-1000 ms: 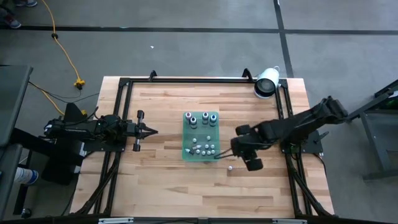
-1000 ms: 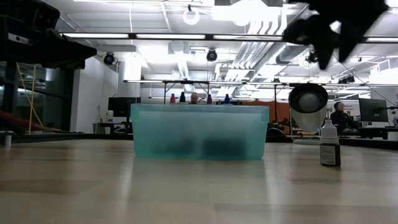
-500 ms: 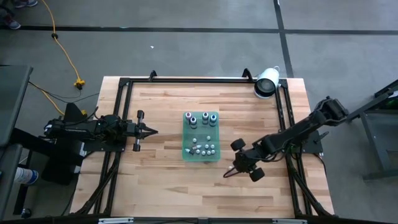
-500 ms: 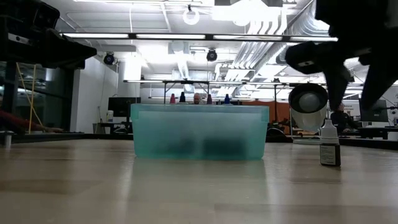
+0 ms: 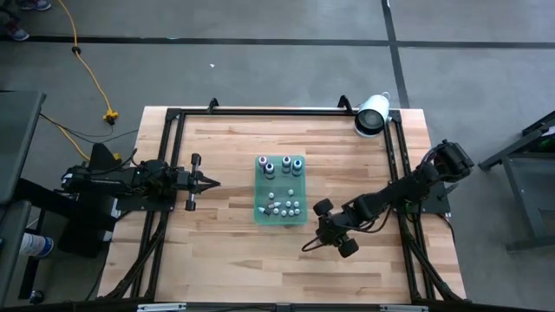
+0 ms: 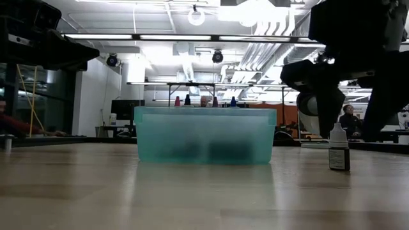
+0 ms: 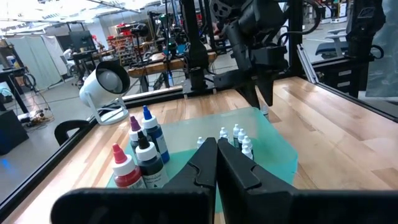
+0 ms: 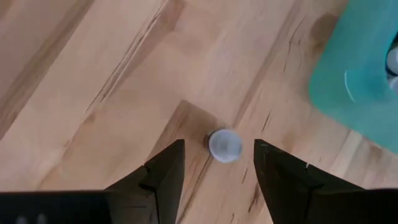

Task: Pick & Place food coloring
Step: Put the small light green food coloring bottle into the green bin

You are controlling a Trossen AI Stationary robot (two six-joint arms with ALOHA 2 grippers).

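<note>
One small food coloring bottle (image 8: 224, 144) stands upright on the bare table (image 5: 225, 251), just outside the green tray (image 5: 279, 190) that holds the rest. My right gripper (image 8: 217, 163) hangs directly above it, fingers spread, the cap centred in the gap. My left gripper (image 5: 213, 181), clenched, waits well apart beyond the tray.

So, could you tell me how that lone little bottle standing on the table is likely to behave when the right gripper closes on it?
The lone bottle stands tall and narrow, so an off-centre touch would probably tip it. It looks small and likely light. The right gripper, open, straddles its cap.
</note>
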